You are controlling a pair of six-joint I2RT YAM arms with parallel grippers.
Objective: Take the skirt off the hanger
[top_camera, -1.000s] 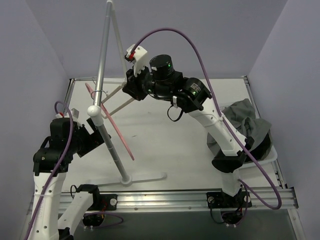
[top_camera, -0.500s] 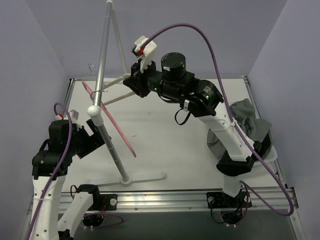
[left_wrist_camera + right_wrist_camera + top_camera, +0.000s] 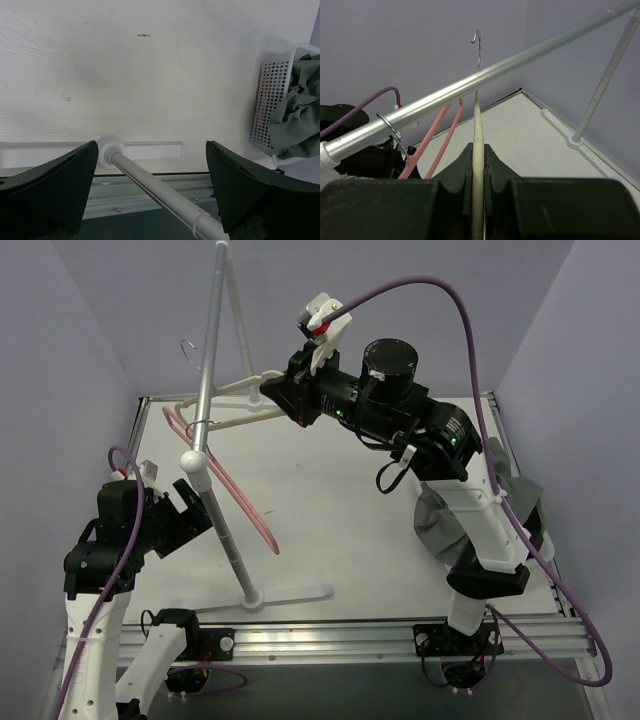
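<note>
"So, what was on the left?"

"My left gripper (image 3: 151,150) had its fingers spread and was beside the rack's pole (image 3: 155,187) without touching it, probably just standing by. The pink hanger (image 3: 245,510) hung on the rail (image 3: 205,360)."

"And further right?"

"My right gripper (image 3: 478,150) was clenched on the bare cream hanger (image 3: 478,120). Its hook rose past the rail, I judged for rehanging. The grey skirt (image 3: 300,110) lay heaped in the white basket (image 3: 265,100), far right."

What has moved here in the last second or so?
The right gripper, clamped on the cream hanger, rose and swung rightward, lifting its hook up beside the rail. The pink hanger shifted slightly. The left gripper stayed open beside the rack pole, and the skirt stayed in the basket.
</note>
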